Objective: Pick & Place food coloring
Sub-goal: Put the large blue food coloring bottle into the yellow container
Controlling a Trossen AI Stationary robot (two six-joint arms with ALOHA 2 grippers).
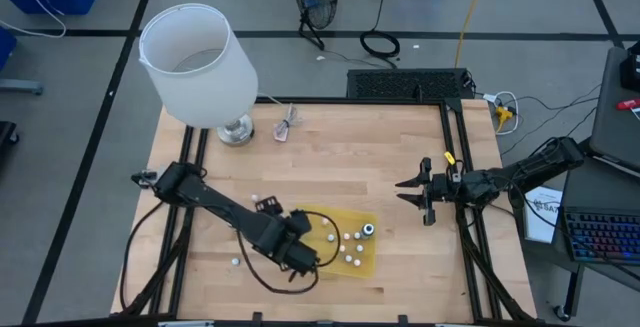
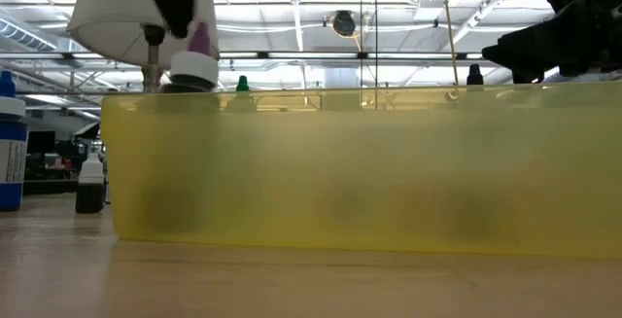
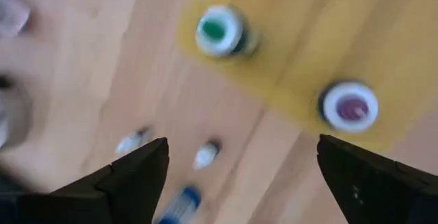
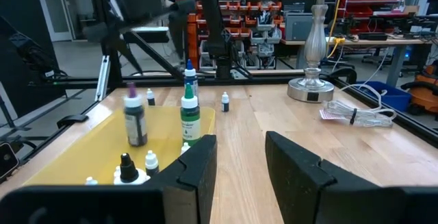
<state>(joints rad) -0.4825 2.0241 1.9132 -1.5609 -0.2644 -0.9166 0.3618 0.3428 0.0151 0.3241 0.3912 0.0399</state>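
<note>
Where the yellow tray (image 2: 360,177) fills the low view, its wall hides most food coloring (image 1: 352,237); only caps show. From overhead, bottles stand on the tray, strays on the table (image 1: 340,157). Left gripper (image 3: 239,176) spread wide, empty, over the tray's edge; right gripper (image 4: 239,159) parted slightly, empty, well apart.

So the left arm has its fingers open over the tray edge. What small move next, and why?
Probably lift the left gripper clear and swing it toward the loose bottles on the table. Its fingers are open and empty, the purple-capped bottle already stands on the yellow tray, and small ones remain outside.
</note>
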